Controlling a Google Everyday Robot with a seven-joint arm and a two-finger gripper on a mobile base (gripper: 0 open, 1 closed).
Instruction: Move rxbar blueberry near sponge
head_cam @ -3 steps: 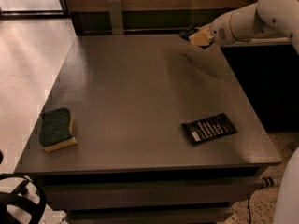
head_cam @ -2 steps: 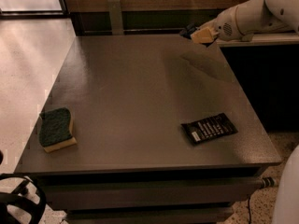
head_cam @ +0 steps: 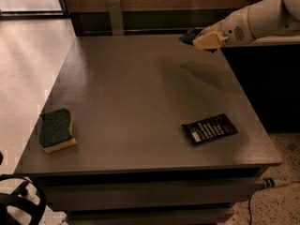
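Note:
The sponge, with a dark green top and a yellow base, lies near the table's front left corner. My gripper hangs over the far right edge of the table on the white arm. It is shut on a small dark navy wrapper, the rxbar blueberry, which sticks out to the left of the tan fingers. The bar is held above the tabletop, far from the sponge.
A larger flat black wrapper with white text lines lies near the front right of the grey table. A dark counter stands to the right of the table. A wooden wall runs behind it. A black wheel shows at the bottom left.
The gripper has stayed over the table's far right edge with the bar in it, shifting only slightly. The sponge and the black wrapper have not moved.

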